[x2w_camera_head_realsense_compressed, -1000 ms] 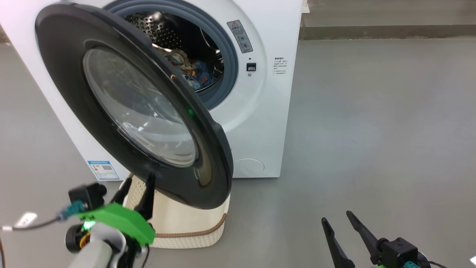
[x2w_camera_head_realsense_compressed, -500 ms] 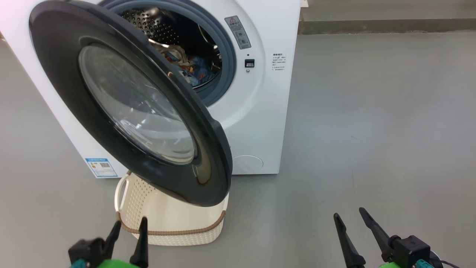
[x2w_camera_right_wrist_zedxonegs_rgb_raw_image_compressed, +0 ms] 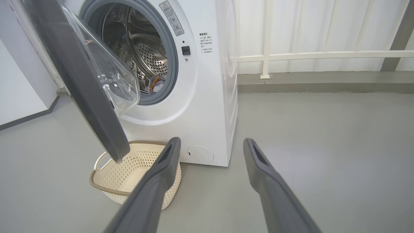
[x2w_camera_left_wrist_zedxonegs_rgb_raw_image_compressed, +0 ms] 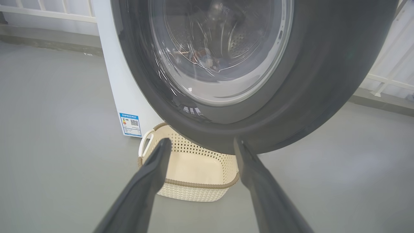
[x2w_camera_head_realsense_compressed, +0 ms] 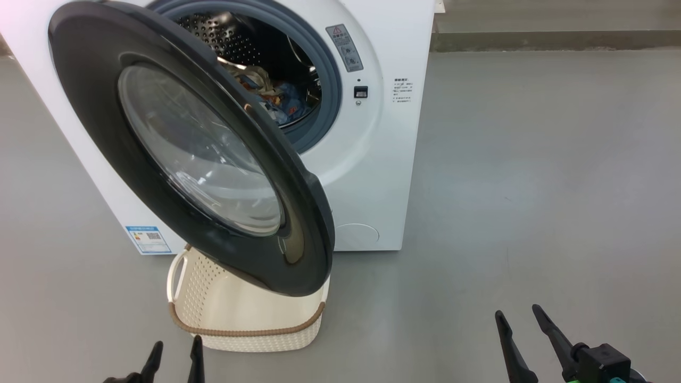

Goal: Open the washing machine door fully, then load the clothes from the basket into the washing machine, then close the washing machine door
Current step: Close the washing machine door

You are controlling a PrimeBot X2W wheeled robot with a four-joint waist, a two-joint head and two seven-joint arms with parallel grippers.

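The white washing machine [x2w_camera_head_realsense_compressed: 372,175] stands ahead with its black-rimmed glass door [x2w_camera_head_realsense_compressed: 191,154] swung about halfway out over the cream basket [x2w_camera_head_realsense_compressed: 245,324]. Blue and orange clothes [x2w_camera_head_realsense_compressed: 276,101] lie in the steel drum; they also peek over the gasket in the right wrist view, clothes [x2w_camera_right_wrist_zedxonegs_rgb_raw_image_compressed: 155,83]. The basket [x2w_camera_left_wrist_zedxonegs_rgb_raw_image_compressed: 194,174] [x2w_camera_right_wrist_zedxonegs_rgb_raw_image_compressed: 129,174] looks bare inside where it shows. My left gripper [x2w_camera_head_realsense_compressed: 174,354] [x2w_camera_left_wrist_zedxonegs_rgb_raw_image_compressed: 200,145] is open low at the bottom left, short of the basket and below the door [x2w_camera_left_wrist_zedxonegs_rgb_raw_image_compressed: 258,81]. My right gripper [x2w_camera_head_realsense_compressed: 518,316] [x2w_camera_right_wrist_zedxonegs_rgb_raw_image_compressed: 210,144] is open over bare floor to the right.
Grey floor [x2w_camera_head_realsense_compressed: 532,186] spreads wide to the right of the machine. A white railing [x2w_camera_right_wrist_zedxonegs_rgb_raw_image_compressed: 307,55] and a low kerb run behind it. A blue label [x2w_camera_head_realsense_compressed: 148,239] sits low on the machine's front left, a round flap [x2w_camera_head_realsense_compressed: 356,236] at its lower right.
My left arm has drawn back and down from beside the basket to the bottom edge. The right gripper has slid slightly right and lower. The door stands at the same angle.
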